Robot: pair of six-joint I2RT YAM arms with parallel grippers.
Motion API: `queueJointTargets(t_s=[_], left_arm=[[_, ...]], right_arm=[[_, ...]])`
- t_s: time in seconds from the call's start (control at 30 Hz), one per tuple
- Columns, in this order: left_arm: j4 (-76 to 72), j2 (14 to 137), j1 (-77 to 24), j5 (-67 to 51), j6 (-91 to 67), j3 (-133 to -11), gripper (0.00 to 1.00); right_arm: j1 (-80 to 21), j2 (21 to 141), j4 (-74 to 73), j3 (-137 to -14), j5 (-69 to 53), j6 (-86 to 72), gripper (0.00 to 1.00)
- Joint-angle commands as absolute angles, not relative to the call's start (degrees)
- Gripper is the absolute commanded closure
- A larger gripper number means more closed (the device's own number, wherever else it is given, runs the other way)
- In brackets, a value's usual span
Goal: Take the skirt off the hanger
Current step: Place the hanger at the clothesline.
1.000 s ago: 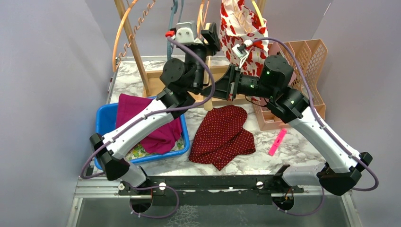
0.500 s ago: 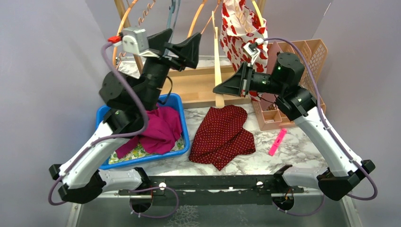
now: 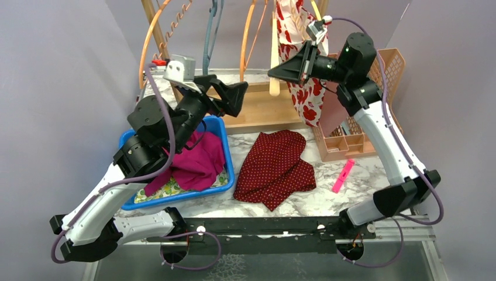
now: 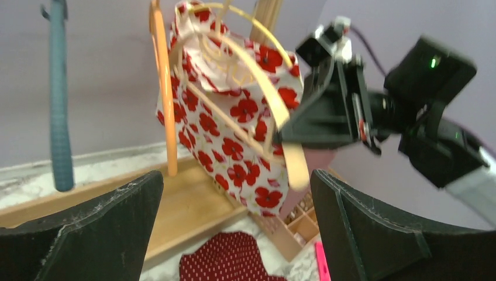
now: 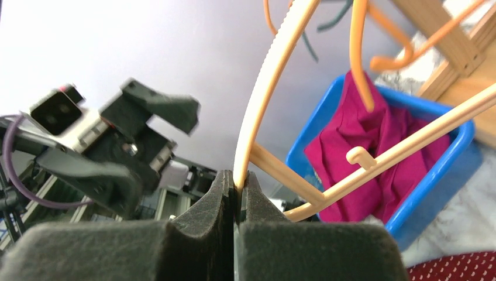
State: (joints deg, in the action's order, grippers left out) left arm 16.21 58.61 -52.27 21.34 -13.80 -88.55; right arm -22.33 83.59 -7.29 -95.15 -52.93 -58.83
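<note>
The dark red dotted skirt (image 3: 275,167) lies crumpled on the marble table, free of any hanger; its top edge shows in the left wrist view (image 4: 225,260). My right gripper (image 3: 276,72) is raised near the rack and shut on a bare beige hanger (image 5: 263,99), whose arm (image 3: 274,58) hangs down beside it. My left gripper (image 3: 225,93) hovers over the blue bin, open wide with nothing between its fingers (image 4: 235,175), facing the right gripper (image 4: 327,117).
A white poppy-print garment (image 3: 307,93) hangs on the wooden rack (image 3: 251,111), among orange hangers (image 3: 149,47) and a teal one (image 3: 207,47). The blue bin (image 3: 126,143) holds magenta cloth (image 3: 199,161). A beige basket (image 3: 383,70) and a pink marker (image 3: 343,175) sit right.
My left gripper opened wide and pulled back left over the bin. My right arm moved the bare hanger back toward the rack. The skirt stayed on the table.
</note>
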Motion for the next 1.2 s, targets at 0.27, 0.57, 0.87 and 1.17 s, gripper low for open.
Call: queueJointTargets(t_s=[0.27,0.57,0.87,1.17], left_arm=[[23.2,57.2,-52.6,9.8,-20.3,-82.7,0.01],[28.2,58.8,-52.6,6.6,-18.0,-83.2,0.01],[30.7,61.4,-52.6,4.3,-18.6,-83.7,0.01],[33.5,67.2,-52.6,-3.8,-20.1,-83.8,0.01]], right_arm=[[-19.2,97.0,-4.9,-116.3,-56.2,-59.2,0.99],[-18.7,100.4,-6.0,-115.7,-56.3,-58.2,0.99],[-18.6,99.3,-13.3,-112.7,-57.0,-51.1,0.97],[-18.4,92.9,-30.4,-113.6,-50.9,-37.4,0.43]])
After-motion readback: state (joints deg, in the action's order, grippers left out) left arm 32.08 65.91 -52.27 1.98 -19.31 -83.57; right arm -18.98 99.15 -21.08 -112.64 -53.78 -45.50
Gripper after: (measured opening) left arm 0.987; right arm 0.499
